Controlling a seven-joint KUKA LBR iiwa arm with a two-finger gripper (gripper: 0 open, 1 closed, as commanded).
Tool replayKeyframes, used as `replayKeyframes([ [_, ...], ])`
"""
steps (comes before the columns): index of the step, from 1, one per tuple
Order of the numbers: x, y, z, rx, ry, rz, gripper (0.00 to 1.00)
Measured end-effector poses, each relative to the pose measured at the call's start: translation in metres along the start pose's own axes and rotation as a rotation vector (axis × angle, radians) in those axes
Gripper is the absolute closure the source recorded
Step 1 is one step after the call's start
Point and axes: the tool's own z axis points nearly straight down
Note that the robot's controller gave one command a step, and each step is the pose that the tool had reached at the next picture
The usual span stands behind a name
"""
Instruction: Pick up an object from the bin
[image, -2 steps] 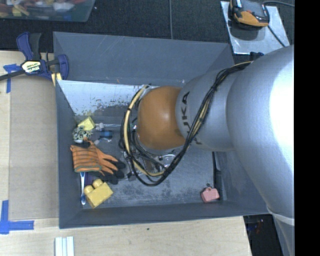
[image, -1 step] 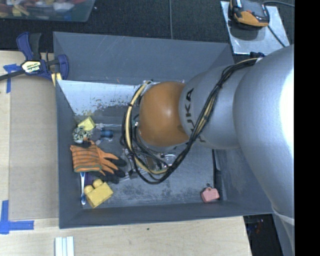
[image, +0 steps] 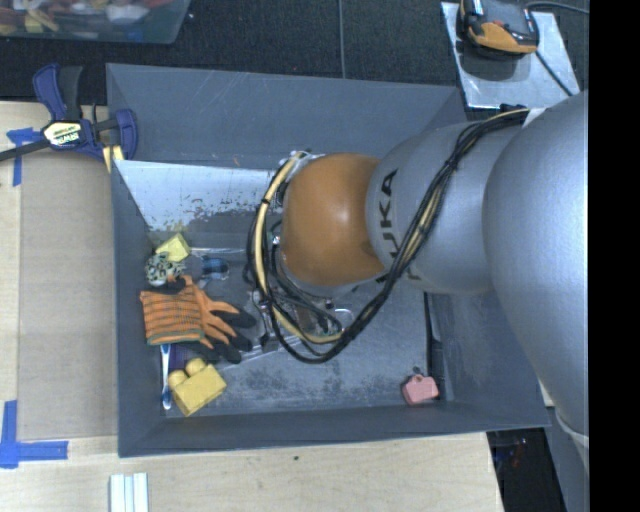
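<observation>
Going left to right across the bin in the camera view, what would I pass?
Orange glove → robot's orange wrist cover → pink block.

Glove (image: 185, 315) at bin's (image: 300, 110) left, toy brick (image: 197, 385) just before it, small block (image: 420, 389) far right, arm (image: 330, 220) over middle

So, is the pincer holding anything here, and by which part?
Cannot be told. The pincer sits low beside the orange striped glove at the left of the bin; no hold is visible.
</observation>
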Motion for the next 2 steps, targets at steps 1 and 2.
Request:
replayKeyframes([
  [1, -0.0013, 0.0, -0.0071, 0.0, -0.005, -0.001, 1.0],
  [2, -0.001, -0.0001, -0.009, 0.0, -0.005, -0.001, 1.0],
])
